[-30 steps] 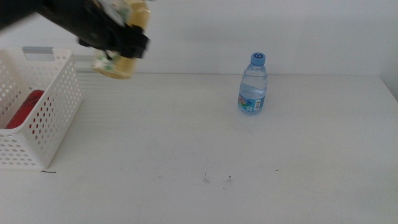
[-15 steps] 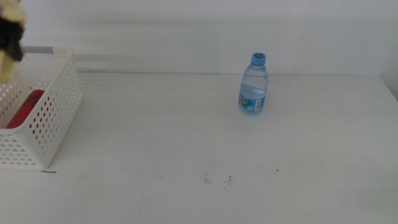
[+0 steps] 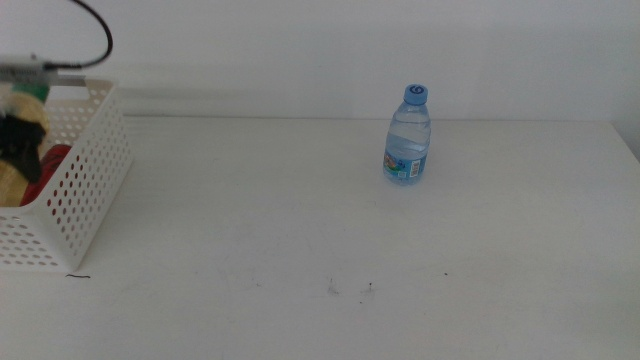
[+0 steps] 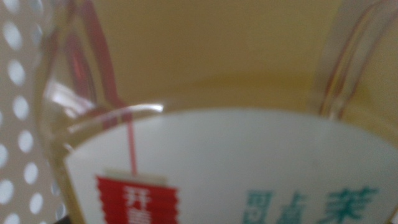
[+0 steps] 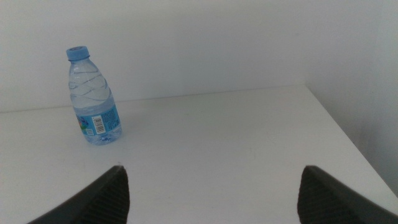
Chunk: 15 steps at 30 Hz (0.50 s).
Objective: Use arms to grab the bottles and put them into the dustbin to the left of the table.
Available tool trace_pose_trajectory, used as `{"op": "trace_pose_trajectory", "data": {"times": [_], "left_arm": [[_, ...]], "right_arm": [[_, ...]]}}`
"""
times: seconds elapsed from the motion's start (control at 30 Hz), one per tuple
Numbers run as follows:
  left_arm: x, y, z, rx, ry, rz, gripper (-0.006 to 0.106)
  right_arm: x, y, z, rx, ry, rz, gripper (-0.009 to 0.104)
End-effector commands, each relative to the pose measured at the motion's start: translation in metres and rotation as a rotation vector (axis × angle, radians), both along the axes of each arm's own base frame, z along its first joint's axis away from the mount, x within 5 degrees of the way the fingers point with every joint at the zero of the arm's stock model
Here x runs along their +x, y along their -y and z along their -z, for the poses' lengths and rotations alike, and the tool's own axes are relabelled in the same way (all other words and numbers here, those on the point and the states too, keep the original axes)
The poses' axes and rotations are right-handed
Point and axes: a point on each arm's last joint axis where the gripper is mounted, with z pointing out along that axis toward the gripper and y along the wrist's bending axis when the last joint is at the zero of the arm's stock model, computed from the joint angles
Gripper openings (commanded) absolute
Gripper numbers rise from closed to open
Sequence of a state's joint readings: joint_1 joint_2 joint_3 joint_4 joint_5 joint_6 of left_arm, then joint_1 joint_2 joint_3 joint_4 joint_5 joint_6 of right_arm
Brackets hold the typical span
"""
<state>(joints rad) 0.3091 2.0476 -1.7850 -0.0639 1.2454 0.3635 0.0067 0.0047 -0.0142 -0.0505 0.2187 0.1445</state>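
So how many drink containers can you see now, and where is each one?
3. The water bottle stands upright on the table. The red can lies inside the dustbin. The yellow tea bottle is over the dustbin at the left hand. More may be hidden inside.

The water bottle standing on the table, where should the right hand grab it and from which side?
Grip the water bottle across its round body, just above the blue label, coming in level from the right, where the right hand waits open. It stands upright with bare table all round, so a side approach looks unobstructed. The narrow blue cap gives less to hold. The left hand is over the dustbin.
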Motion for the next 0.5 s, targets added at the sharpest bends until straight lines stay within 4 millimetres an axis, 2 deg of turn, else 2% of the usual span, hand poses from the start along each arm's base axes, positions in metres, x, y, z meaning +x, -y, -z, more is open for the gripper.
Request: {"op": "trace_pose_trajectory", "data": {"times": [0.0,0.17,0.2,0.33,0.47], "left_arm": [[-0.002,-0.001,-0.006,0.02,0.028,-0.005,0.048],[-0.002,0.002,-0.006,0.009,0.03,-0.005,0.09],[-0.003,0.003,-0.01,-0.005,0.043,-0.016,0.094],[-0.009,0.018,-0.04,-0.07,0.129,-0.058,0.094],[-0.021,0.052,-0.081,-0.059,0.22,-0.025,0.094]], "right_arm": [[0.0,0.0,0.001,-0.016,0.009,0.006,0.091],[0.0,0.0,0.001,-0.016,0.009,0.006,0.091],[0.0,0.0,0.001,-0.016,0.009,0.006,0.091],[0.0,0.0,0.001,-0.016,0.009,0.006,0.091],[0.0,0.0,0.001,-0.016,0.009,0.006,0.091]]}}
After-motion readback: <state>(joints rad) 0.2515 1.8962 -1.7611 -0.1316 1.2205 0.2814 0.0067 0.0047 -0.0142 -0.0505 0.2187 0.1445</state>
